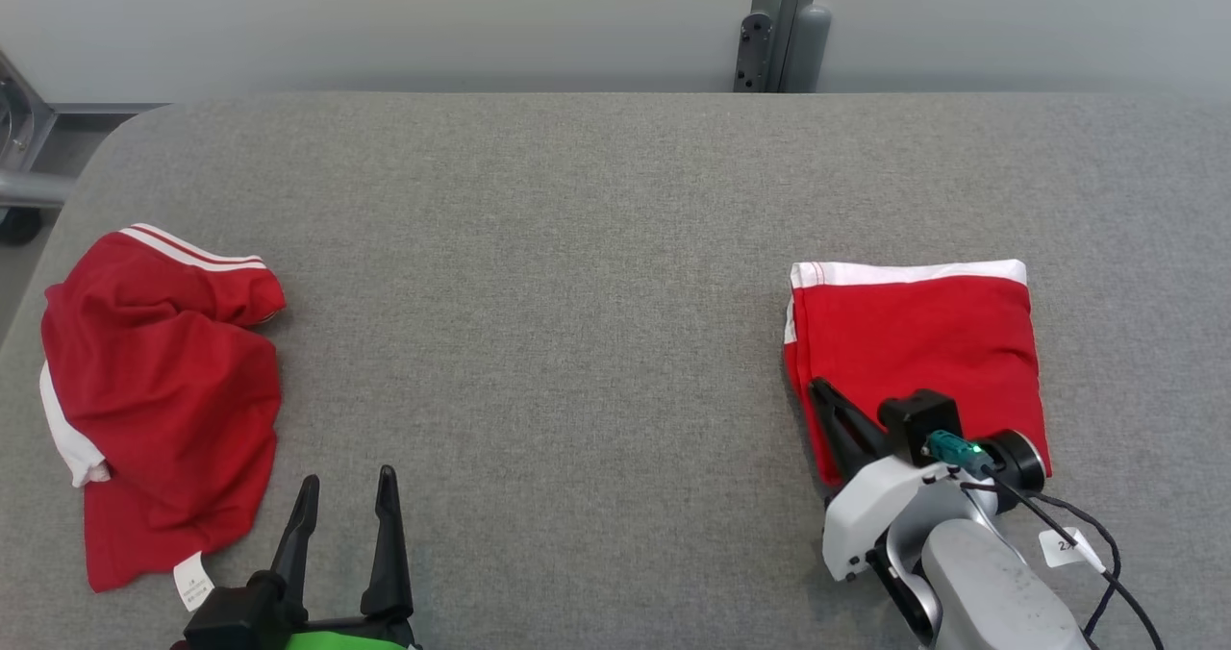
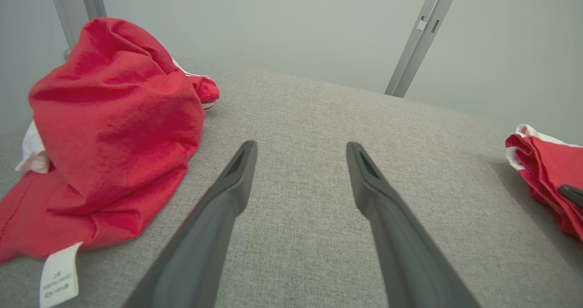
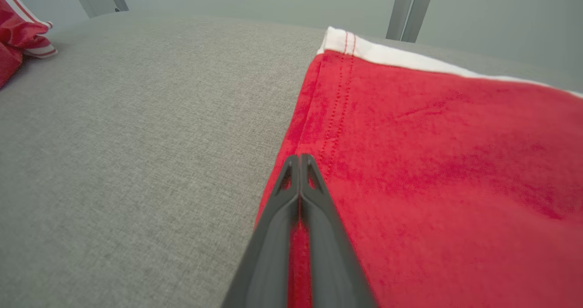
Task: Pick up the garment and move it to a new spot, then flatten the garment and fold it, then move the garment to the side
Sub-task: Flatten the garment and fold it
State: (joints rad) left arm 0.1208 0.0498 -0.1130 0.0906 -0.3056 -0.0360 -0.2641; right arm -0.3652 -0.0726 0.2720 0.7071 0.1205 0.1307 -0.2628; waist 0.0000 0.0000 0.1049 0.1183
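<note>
Already folded, the red garment (image 1: 914,342) lay on the table's (image 1: 577,246) right, the right gripper (image 1: 820,390) pinched together at its near left edge, so probably only moving it aside remained, while the left gripper (image 1: 346,488) stood apart by a crumpled red cloth (image 1: 163,390).

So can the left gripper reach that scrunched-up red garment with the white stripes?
Probably yes. The left gripper is open and sits just beside the crumpled red garment, with only bare grey cloth tabletop between them.
</note>
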